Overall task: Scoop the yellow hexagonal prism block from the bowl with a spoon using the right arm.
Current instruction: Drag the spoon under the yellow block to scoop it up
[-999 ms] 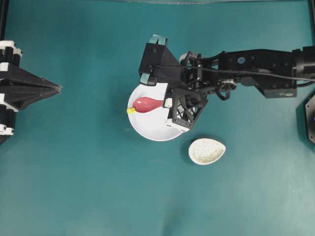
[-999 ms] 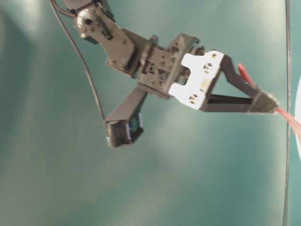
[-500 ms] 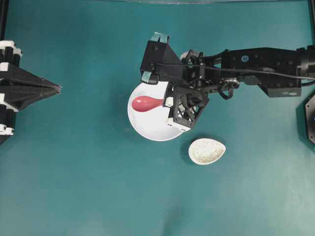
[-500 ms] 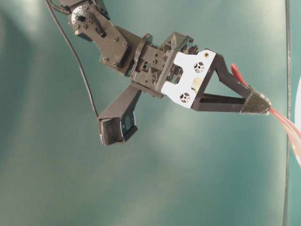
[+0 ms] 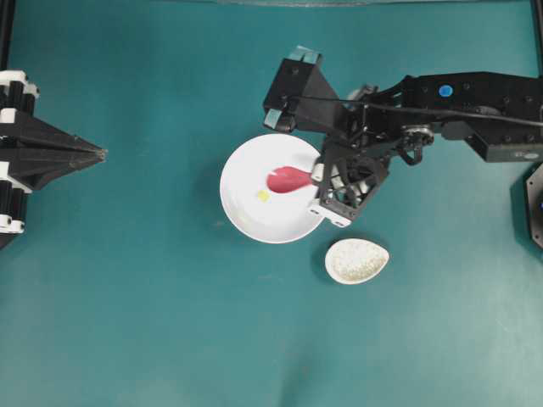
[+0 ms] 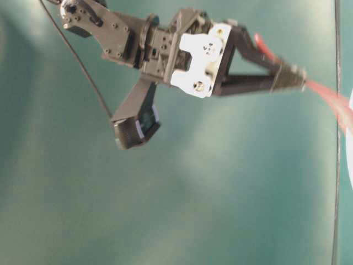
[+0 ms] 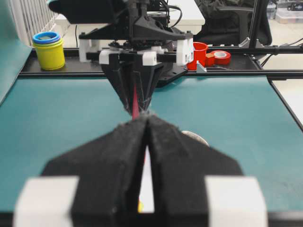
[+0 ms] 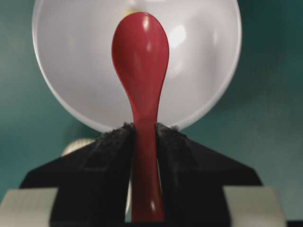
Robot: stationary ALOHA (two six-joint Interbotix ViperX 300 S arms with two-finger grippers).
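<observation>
I have the spoon (image 8: 142,61) pinched by its handle in the right gripper (image 8: 144,135). The two black fingers (image 8: 111,146) squeeze it from both sides, and the red scoop sticks out past the fingertips, over the inside of the white bowl (image 5: 242,212).

The yellow hexagonal prism block (image 5: 263,196) is not in the spoon yet. It sits on the bottom of the bowl, just past the tip of the scoop, on the far side from my fingers. From the wrist camera I only see a tiny yellow bit peeking over the top of the scoop.

So picking up the spoon is done, and the spoon is at the bowl. I think the real scoop is still left: I need to slide the scoop under the block and lift it out.

The left gripper (image 7: 147,137) waits far off to the side, well away from the bowl. Its fingers are pressed together and hold nothing.

A small speckled dish (image 5: 356,260) sits near the bowl, below my right fingers.
</observation>
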